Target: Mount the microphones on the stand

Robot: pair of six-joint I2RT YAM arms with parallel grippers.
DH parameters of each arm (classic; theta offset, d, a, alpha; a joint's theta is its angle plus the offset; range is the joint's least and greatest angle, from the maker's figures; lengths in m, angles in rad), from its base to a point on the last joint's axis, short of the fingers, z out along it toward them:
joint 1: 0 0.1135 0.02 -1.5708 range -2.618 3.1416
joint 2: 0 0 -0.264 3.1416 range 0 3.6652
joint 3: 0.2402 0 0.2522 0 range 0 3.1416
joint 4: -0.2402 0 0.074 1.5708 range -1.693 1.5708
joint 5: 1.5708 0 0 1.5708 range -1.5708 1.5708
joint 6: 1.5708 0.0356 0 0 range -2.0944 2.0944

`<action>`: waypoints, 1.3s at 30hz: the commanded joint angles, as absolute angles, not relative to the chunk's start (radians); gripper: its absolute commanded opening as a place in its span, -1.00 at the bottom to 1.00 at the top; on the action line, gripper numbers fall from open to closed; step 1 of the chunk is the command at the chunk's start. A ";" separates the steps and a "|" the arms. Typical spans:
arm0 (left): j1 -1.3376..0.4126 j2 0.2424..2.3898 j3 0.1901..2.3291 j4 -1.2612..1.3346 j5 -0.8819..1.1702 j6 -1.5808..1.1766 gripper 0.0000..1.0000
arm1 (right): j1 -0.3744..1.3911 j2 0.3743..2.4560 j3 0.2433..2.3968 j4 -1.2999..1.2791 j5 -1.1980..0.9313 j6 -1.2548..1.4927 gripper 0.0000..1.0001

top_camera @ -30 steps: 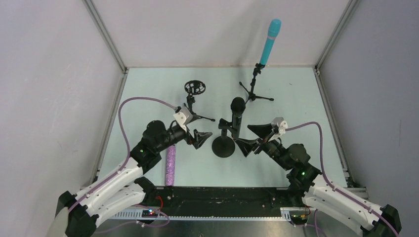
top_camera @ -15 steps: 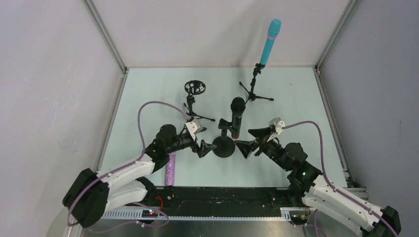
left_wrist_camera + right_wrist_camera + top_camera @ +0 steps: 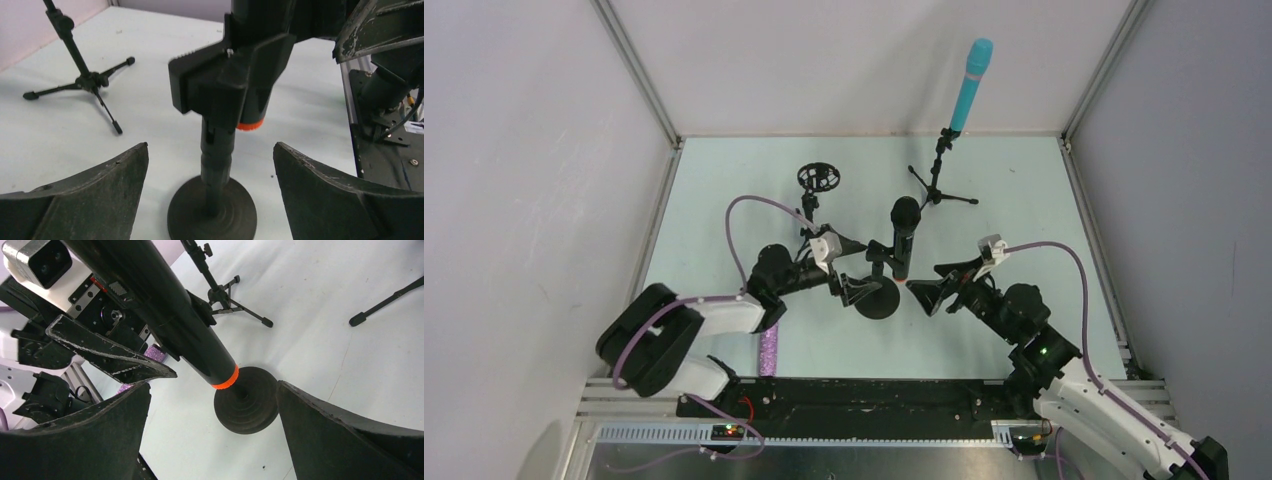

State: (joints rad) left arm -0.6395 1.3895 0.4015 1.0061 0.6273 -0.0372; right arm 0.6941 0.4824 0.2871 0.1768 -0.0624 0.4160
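The black microphone [image 3: 903, 235] sits in the clip of the round-base stand [image 3: 876, 297] at the middle of the surface [image 3: 1024, 200]. Its long axis is close to upright, with the mesh head up and the orange end ring [image 3: 249, 125] pointing down, just above the stand's base. The left gripper [image 3: 856, 270] is just left of that stand and the right gripper [image 3: 934, 283] just right of it. Both have their jaws spread wide and hold nothing. Whether either brushes the stand is hard to tell.

Behind and right of the round-base stand, the cyan microphone [image 3: 970, 85] stands on a tripod stand [image 3: 939, 185], head up and leaning slightly right. Near-left of the round-base stand, the purple glitter microphone [image 3: 770, 350] lies flat with its long axis running near to far. The left arm hides its far end, so its head cannot be seen. Behind-left, a second tripod stand [image 3: 817, 180] is topped by a round ring mount.
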 commanded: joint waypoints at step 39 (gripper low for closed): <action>-0.632 1.622 0.554 1.401 0.840 -0.189 -0.95 | 0.605 0.466 0.278 0.179 -0.168 0.355 0.96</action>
State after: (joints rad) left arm -0.6361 1.6627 0.5182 1.3270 0.8158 -0.1684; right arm 0.6075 0.4679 0.2749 0.1837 -0.1223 0.4145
